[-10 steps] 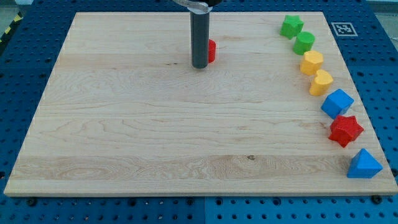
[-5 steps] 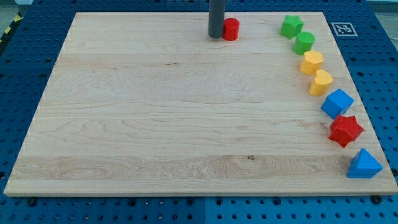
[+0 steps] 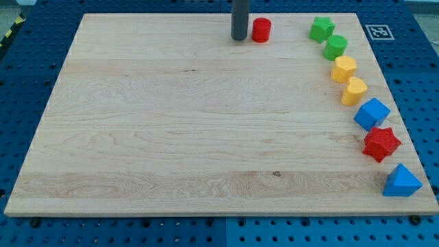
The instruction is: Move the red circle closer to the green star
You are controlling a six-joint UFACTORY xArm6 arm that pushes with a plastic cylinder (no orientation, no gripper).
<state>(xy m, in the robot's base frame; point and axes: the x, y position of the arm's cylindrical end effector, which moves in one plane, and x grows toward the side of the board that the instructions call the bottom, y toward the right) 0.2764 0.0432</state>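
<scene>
The red circle [image 3: 260,30] stands near the top edge of the wooden board [image 3: 171,137], right of centre. The green star [image 3: 321,29] sits at the view's top right, about ninety pixels right of the red circle. My tip [image 3: 239,38] rests on the board just left of the red circle, with a narrow gap between them. The dark rod rises out of the view's top.
Down the right side run a green circle [image 3: 335,47], a yellow hexagon [image 3: 343,69], a yellow heart-like block [image 3: 354,90], a blue cube [image 3: 372,114], a red star [image 3: 381,143] and a blue triangle [image 3: 400,182]. A marker tag [image 3: 378,31] sits at the top right corner.
My tip moved up and to the right, pushing the red circle up and right toward the green star. In the last half second the circle slid a little further right.
</scene>
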